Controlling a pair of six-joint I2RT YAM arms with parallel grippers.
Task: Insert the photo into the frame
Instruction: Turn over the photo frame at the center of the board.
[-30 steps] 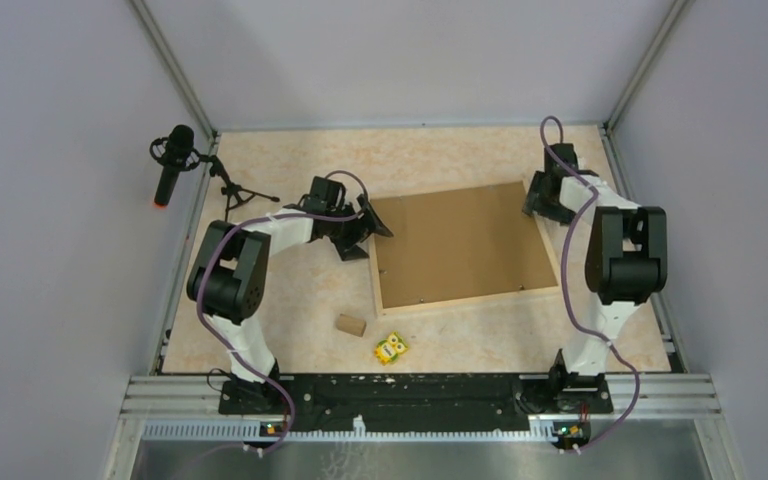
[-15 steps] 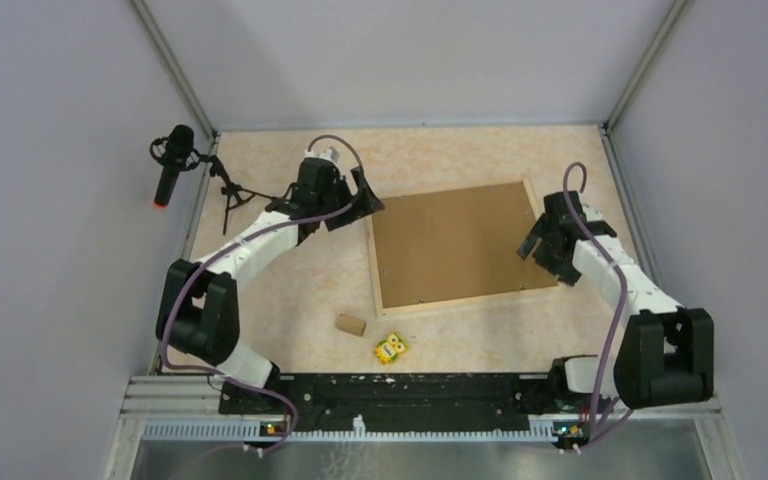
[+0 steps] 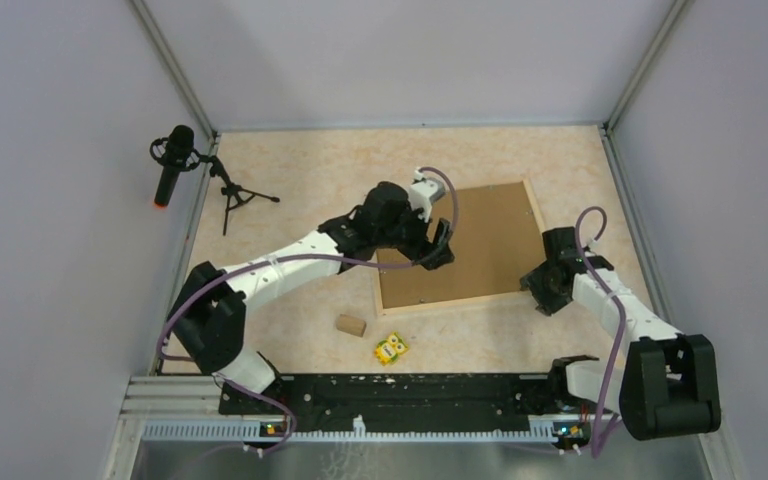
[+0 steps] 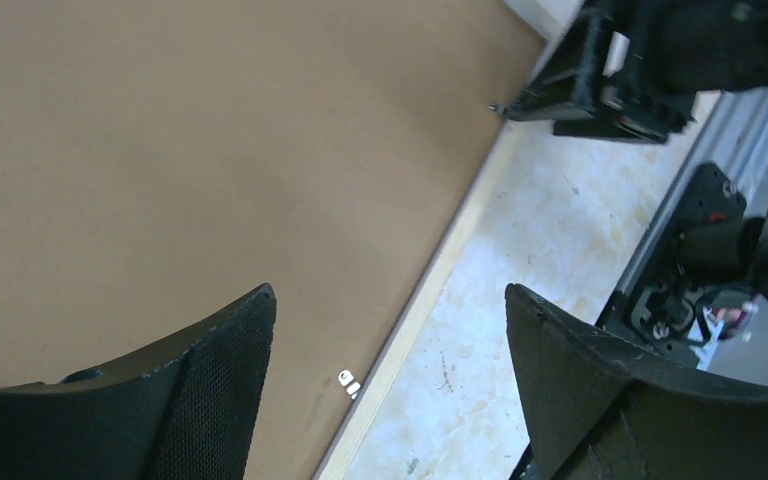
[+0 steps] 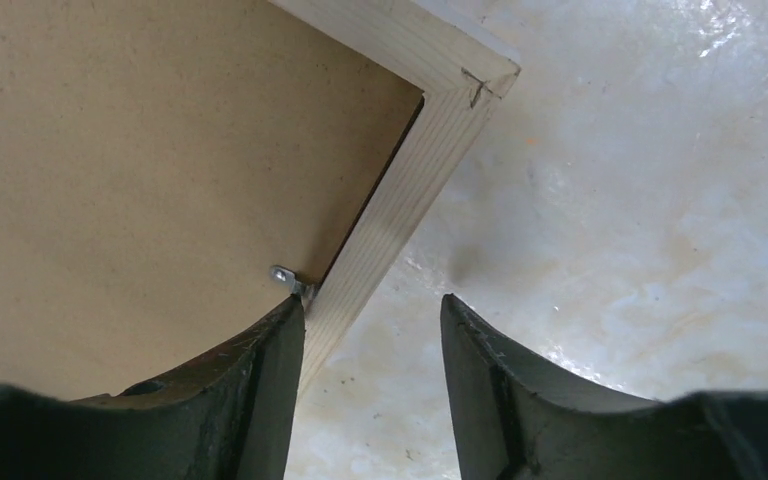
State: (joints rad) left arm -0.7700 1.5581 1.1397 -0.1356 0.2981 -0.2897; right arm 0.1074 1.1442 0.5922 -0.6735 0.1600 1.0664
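- The large rectangular picture frame of thin pale wood strips lies flat mid-table, filled by a plain brown backing board. The photo shows in no view.
- The left gripper hangs over the board beside the near rail, jaws wide, holding nothing.
- The right gripper hovers at the near right mitred corner, jaws apart, empty.
- The frame probably handles light and stiff; take 1 rail, not the corner joint.
- Small metal tabs likely pin the board.
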